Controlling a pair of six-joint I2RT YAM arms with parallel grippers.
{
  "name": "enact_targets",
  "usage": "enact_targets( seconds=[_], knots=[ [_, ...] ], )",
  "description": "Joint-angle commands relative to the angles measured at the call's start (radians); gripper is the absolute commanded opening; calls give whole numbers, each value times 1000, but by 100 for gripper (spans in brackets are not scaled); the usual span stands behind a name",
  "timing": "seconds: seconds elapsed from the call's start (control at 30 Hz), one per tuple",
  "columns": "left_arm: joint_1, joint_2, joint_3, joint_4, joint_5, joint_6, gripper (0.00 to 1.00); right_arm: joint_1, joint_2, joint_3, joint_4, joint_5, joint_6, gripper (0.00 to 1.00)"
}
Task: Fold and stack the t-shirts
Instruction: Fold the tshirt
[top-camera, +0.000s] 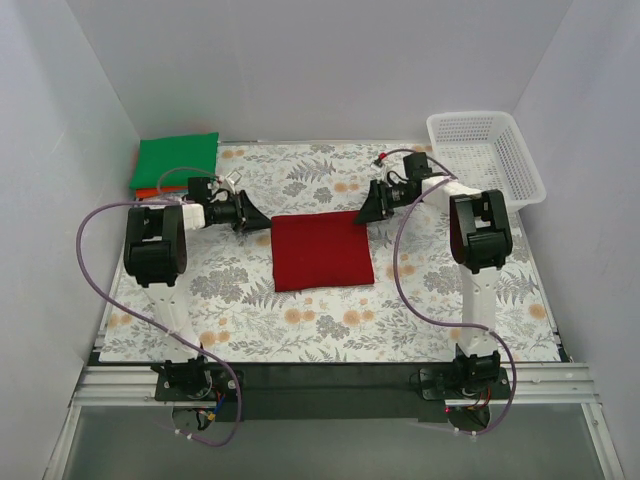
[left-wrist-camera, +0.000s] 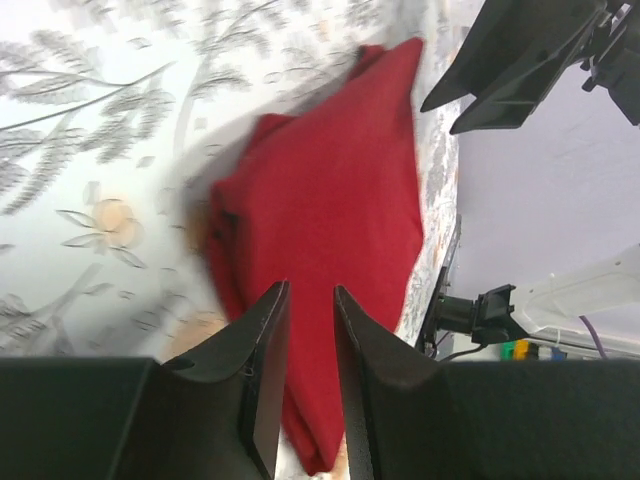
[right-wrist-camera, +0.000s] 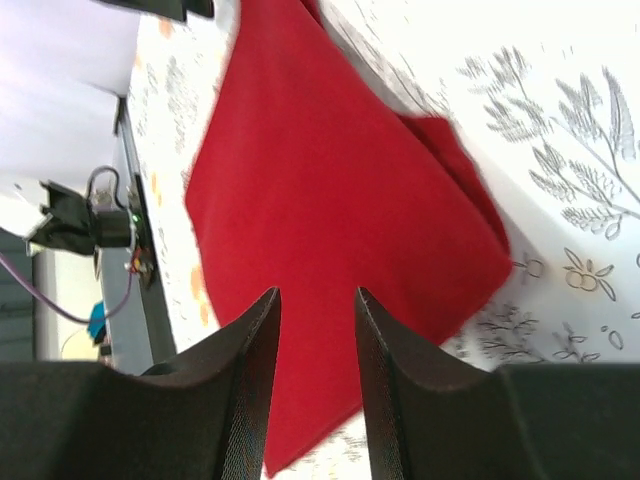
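Red shirt (top-camera: 322, 252): folded, lying between your left jaws and right jaws, both slightly spread and empty. Risk: pinch only the top layer and the fold opens.

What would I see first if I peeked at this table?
A folded dark red t-shirt lies in the middle of the flowery table, with the left gripper and right gripper open beside its far corners. A bright green t-shirt sits on an orange t-shirt in the far left corner.
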Motion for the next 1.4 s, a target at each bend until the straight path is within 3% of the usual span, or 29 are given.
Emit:
enact_targets(
  seconds=[0.0, 0.1, 0.2, 0.3, 0.53, 0.7, 0.87, 0.97, 1.07, 1.1, 1.2, 1.3, 1.37],
  knots=[
    [-13, -173, -8, 0, 9, 20, 23, 13, -145, 19, 58, -3, 67, 42],
    [-86, -196, -10, 75, -11, -44, 22, 40, -143, 38, 146, -3, 162, 42],
    [-144, -159, 16, 149, -79, -110, 21, 98, -94, 70, 178, 12, 202, 35],
    [-194, -57, 79, 213, -106, -199, 19, 138, -25, 122, 212, 37, 239, 24],
    [-220, 184, 191, 270, -168, -350, 17, 159, 150, 242, 290, 162, 314, 10],
    [-186, 217, 169, 263, -212, -296, 16, 104, 226, 199, 289, 209, 296, 3],
    [-119, 180, 133, 243, -142, -201, 19, 50, 207, 101, 292, 178, 262, 2],
    [-76, 94, 109, 206, -79, -141, 24, 30, 138, 79, 293, 146, 252, 10],
    [-28, -25, 54, 157, -96, -33, 32, 23, 29, 79, 287, 123, 235, 27],
    [-28, -106, 44, 131, -103, 3, 34, 20, -3, 76, 284, 123, 212, 38],
    [58, -254, 29, -5, -123, 141, 44, 15, -124, 73, 235, 149, 157, 51],
    [113, -386, 23, -133, -232, 299, 55, 26, -235, 73, 127, 196, 46, 63],
    [138, -522, 15, -193, -298, 360, 60, 40, -290, 79, 59, 221, -23, 63]
  ],
)
